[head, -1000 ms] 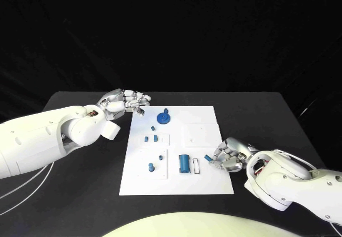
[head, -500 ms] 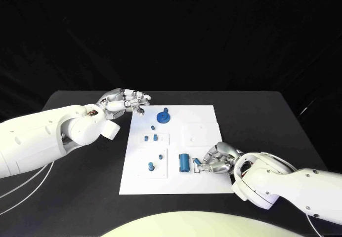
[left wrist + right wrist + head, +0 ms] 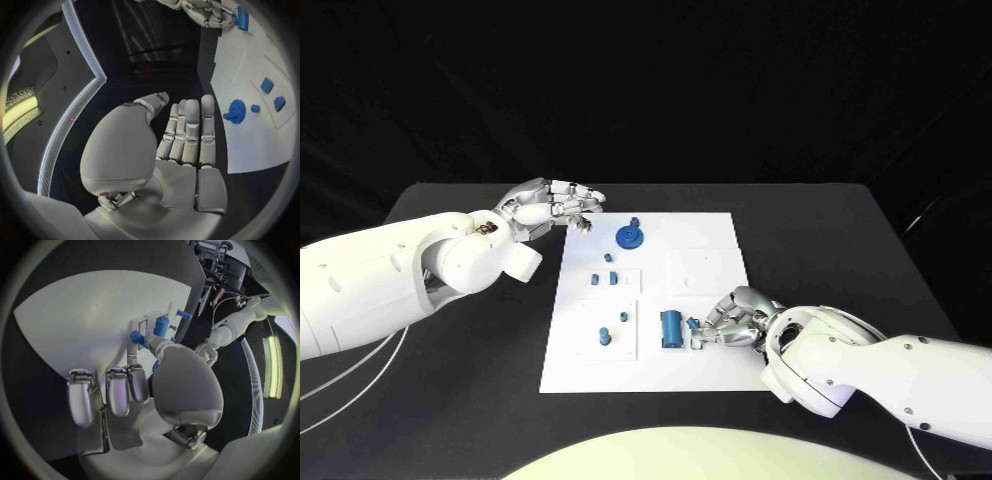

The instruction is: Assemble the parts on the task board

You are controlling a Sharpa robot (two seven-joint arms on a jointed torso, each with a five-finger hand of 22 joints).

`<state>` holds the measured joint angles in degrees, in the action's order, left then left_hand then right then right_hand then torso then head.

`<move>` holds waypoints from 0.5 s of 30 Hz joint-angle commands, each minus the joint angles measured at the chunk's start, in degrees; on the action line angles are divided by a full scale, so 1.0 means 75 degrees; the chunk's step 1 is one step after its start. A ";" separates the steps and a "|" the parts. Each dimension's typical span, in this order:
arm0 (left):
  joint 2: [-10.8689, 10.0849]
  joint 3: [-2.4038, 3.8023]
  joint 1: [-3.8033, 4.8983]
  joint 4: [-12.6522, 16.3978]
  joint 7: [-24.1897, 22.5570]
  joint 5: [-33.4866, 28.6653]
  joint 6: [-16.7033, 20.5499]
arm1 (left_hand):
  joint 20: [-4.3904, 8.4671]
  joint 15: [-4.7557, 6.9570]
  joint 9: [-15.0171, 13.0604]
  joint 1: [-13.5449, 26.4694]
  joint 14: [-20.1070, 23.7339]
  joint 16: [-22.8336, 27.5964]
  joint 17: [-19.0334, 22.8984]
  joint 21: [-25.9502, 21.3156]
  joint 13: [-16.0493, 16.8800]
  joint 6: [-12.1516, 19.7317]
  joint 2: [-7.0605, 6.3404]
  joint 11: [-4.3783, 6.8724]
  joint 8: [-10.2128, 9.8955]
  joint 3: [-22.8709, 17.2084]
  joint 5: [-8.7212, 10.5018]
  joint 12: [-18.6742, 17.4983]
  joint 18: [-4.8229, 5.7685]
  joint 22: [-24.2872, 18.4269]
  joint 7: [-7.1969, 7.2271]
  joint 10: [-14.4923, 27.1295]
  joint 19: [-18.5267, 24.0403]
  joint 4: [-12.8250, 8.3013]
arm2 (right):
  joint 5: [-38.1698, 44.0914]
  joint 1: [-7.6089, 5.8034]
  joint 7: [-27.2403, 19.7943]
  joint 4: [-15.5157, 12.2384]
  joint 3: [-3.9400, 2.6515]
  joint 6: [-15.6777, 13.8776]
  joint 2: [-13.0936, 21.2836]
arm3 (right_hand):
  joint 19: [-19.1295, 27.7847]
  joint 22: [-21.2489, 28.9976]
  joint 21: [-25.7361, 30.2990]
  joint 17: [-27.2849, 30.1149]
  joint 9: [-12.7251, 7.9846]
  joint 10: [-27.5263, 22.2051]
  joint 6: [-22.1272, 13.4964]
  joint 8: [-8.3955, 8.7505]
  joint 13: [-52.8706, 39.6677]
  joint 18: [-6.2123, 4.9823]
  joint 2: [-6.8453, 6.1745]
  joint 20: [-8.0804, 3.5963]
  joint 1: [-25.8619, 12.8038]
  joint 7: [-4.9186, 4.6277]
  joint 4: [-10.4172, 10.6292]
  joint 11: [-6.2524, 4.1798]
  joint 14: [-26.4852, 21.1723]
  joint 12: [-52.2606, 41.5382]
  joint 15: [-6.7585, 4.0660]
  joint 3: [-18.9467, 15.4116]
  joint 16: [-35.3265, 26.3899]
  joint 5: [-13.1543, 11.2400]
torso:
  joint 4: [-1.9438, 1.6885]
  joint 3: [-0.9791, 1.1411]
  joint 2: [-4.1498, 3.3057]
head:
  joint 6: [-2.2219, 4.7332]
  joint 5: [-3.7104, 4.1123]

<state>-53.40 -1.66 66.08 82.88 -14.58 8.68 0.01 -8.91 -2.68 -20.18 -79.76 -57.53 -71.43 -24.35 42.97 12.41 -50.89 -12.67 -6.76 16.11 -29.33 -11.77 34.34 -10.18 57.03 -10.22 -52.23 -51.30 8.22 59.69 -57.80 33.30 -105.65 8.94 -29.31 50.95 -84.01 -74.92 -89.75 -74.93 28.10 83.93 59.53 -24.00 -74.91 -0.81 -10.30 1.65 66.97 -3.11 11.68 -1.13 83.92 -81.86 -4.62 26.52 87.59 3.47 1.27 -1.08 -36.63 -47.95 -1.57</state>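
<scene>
The right hand (image 3: 737, 318), low and right of centre, pinches a small blue part (image 3: 692, 324) over the task board (image 3: 711, 265), while the left hand (image 3: 557, 206) hovers empty at upper left, fingers loosely apart.

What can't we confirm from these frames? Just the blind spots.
- Right hand contact: head view, its fingers cover the small blue part; right wrist view, the thumb hides the grip. Held or only touched, cannot tell.
- Blue cylinder seating in its slot: cylinder visible in head view and right wrist view, but how deep it sits, cannot tell.
- Left hand: fingertips bunched in head view.
</scene>
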 commanded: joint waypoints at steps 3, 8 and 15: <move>0.0003 0.0004 0.0003 0.0020 -0.0003 -0.0030 -0.0169 | 0.0004 -0.0037 -0.0013 -0.0030 0.0021 0.0014 -0.0012 -0.0037 -0.0010 0.0051 0.0073 0.0015 0.0030 -0.0004 0.0003 0.0031 -0.0045 -0.0016 -0.0004 0.0058 -0.0069 0.0031 | -0.0121 0.0034 -0.0023 -0.0017 0.0021 0.0230 -0.0035 | -0.0799 -0.2011 -0.0033 -0.1383 0.0006 0.0417 0.0001 0.0025 -0.1480 0.0109 -0.0021 0.0018 -0.0223 -0.0055 0.0103 0.0048 0.0679 0.0022 0.0033 -0.0067 0.0016 -0.0018 | -0.0001 0.0000 0.0003 | 0.0003 0.0003; -0.0003 0.0004 0.0003 0.0015 0.0009 -0.0028 -0.0177 | 0.0004 -0.0037 -0.0013 -0.0030 0.0021 0.0014 -0.0012 -0.0037 -0.0010 0.0051 0.0073 0.0015 0.0030 -0.0004 0.0003 0.0031 -0.0045 -0.0016 -0.0004 0.0058 -0.0069 0.0031 | -0.0115 0.0035 -0.0052 -0.0052 0.0021 0.0290 -0.0024 | -0.0799 -0.2011 -0.0033 -0.1415 0.0016 0.0427 0.0021 0.0015 -0.1492 0.0109 0.0000 0.0023 -0.0381 -0.0053 0.0183 0.0048 0.0686 -0.0002 0.0035 -0.0121 0.0031 -0.0017 | 0.0005 0.0002 0.0001 | -0.0002 0.0004; -0.0011 0.0003 0.0003 0.0011 0.0017 -0.0024 -0.0185 | 0.0005 -0.0037 -0.0013 -0.0045 0.0022 0.0016 -0.0013 -0.0041 -0.0011 0.0054 0.0073 0.0015 0.0032 -0.0007 0.0000 0.0031 -0.0045 -0.0019 -0.0005 0.0062 -0.0072 0.0025 | -0.0048 0.0039 -0.0079 -0.0143 0.0021 0.0319 0.0053 | -0.0799 -0.2011 -0.0033 -0.1467 0.0027 0.0444 0.0053 -0.0005 -0.1514 0.0109 0.0023 0.0022 -0.0429 -0.0036 0.0199 0.0037 0.0697 -0.0045 0.0031 -0.0133 0.0057 -0.0013 | 0.0006 0.0003 0.0002 | -0.0018 0.0000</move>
<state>-53.51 -1.66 66.08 82.85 -14.30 8.69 -0.25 -8.91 -2.68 -20.22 -80.00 -57.53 -71.43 -24.39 42.98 12.42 -50.89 -12.43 -6.76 16.11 -29.33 -11.77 34.34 -10.18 56.96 -10.22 -52.23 -51.30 8.22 59.07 -57.60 33.32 -106.39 9.07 -28.38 51.26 -84.01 -74.91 -89.75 -74.94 28.23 83.94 59.85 -24.20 -74.91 -0.81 -10.17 1.65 64.29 -3.21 12.74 -1.12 83.92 -81.86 -4.62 25.46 87.76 3.55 1.29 -1.06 -36.62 -48.02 -1.53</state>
